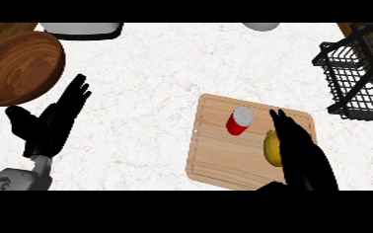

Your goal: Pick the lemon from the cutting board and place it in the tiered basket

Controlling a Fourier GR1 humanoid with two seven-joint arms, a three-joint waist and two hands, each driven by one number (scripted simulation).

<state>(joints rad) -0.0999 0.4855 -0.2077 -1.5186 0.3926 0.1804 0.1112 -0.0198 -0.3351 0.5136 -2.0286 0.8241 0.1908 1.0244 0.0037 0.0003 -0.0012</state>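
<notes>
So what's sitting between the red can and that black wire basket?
In the head view, the right hand over the lemon, then the cutting board's edge and bare white counter lie between the red can and the basket.

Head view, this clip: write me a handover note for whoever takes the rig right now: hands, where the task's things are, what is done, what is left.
Left hand: open, fingers up, resting at the left of the view, holding nothing.
Right hand: over the right part of the cutting board, fingers straight, lying over the lemon; no grasp visible.
Lemon: on the board, partly hidden by that hand. A red can stands on the board to its left.
Tiered basket: at the right edge of the counter, off the board; only part shows.
Done: right hand brought to the lemon.
Left: grasp, lift, carry right, place in the basket.
</notes>
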